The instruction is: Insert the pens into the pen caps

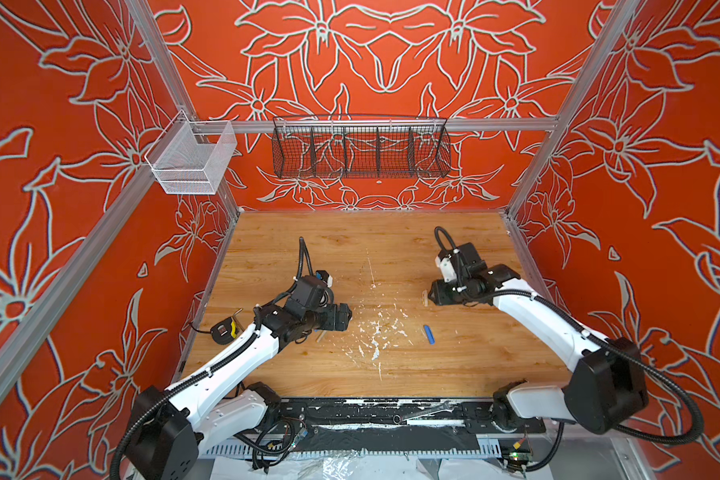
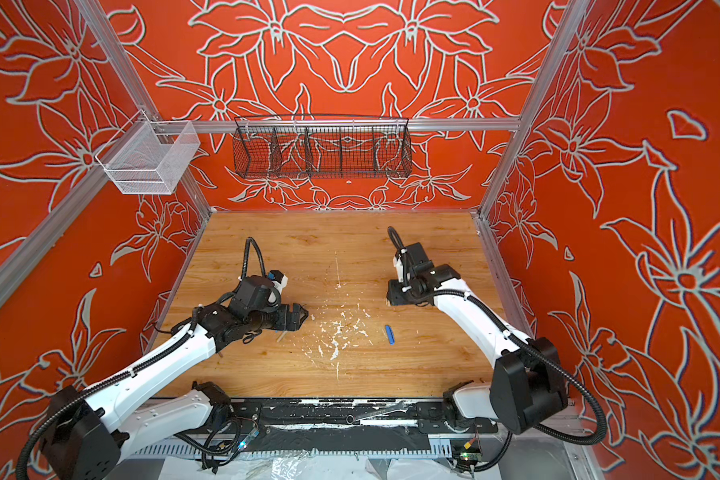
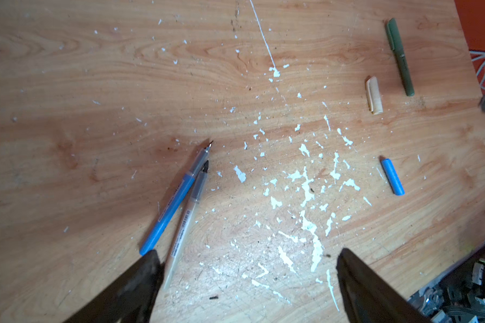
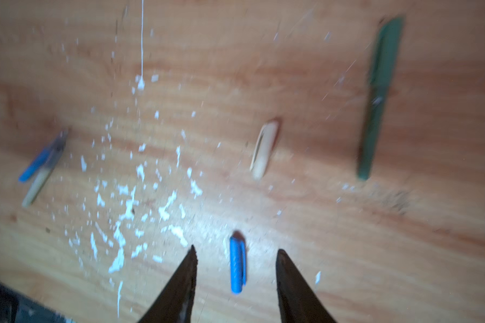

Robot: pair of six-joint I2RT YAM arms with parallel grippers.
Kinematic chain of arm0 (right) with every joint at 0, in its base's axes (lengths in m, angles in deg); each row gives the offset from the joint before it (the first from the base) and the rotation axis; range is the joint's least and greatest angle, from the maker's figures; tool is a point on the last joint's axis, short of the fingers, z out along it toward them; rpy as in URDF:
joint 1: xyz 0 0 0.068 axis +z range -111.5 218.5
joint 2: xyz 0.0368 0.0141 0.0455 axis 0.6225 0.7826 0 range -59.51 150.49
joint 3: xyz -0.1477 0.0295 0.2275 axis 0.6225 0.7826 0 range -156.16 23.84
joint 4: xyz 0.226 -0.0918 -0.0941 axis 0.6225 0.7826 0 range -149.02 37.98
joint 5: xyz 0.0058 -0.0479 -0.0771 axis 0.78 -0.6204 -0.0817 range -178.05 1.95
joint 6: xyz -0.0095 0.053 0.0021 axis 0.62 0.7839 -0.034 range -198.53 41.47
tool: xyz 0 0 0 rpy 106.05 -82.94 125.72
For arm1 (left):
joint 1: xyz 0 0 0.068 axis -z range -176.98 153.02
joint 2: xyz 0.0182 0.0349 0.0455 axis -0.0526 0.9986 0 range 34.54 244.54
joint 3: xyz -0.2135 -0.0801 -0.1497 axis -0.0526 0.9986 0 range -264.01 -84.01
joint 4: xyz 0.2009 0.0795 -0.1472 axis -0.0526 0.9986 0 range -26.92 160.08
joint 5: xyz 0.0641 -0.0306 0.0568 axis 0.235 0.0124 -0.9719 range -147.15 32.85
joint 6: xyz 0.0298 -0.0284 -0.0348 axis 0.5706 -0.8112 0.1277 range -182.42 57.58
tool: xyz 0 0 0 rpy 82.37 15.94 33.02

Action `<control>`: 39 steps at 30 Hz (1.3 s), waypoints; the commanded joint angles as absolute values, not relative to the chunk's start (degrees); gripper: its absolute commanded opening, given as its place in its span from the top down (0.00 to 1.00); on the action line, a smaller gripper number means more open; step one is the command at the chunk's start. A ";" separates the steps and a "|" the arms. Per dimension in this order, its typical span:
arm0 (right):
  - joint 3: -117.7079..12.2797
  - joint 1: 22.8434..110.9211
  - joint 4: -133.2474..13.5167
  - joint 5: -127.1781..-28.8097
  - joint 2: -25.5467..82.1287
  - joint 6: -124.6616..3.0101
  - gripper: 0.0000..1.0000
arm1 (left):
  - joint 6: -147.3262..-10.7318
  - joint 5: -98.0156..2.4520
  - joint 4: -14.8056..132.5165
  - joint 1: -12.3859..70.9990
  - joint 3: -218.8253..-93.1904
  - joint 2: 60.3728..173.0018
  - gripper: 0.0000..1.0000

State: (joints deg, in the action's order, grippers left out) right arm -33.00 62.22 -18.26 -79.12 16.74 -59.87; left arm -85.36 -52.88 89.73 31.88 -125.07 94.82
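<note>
The wooden table (image 1: 350, 249) fills the floor of the red flowered cell. The left arm (image 1: 233, 353) reaches in from the near left corner, its wrist bent low over the left-centre of the table. The right arm (image 1: 537, 311) stretches from the near right to the right side, with its wrist turned toward the centre.

A black wire basket (image 1: 360, 166) with several compartments hangs on the far wall, and the wall pattern shows through its mesh. A white mesh basket (image 1: 192, 162) hangs on the left rail.

The left gripper (image 3: 248, 251) is spread wide and grips nothing. Just below it the blue pen (image 3: 171, 204) and beige pen (image 3: 184, 223) lie uncapped, touching near their dark tips. The right gripper (image 4: 236, 249) has its jaws apart, and the blurred blue cap (image 1: 429, 334) lies on the table beneath. The olive green pen (image 3: 400, 57), seemingly capped, lies at the right beside the beige cap (image 3: 373, 95).
</note>
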 commanded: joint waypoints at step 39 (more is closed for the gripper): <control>-36.74 61.29 -28.17 -85.96 37.07 -58.09 0.49 | -91.39 -52.41 85.51 31.49 -117.37 102.32 0.05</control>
State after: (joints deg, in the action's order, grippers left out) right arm -35.25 62.27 -26.70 -84.58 35.29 -56.72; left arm -90.56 -51.96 85.27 31.84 -117.94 103.43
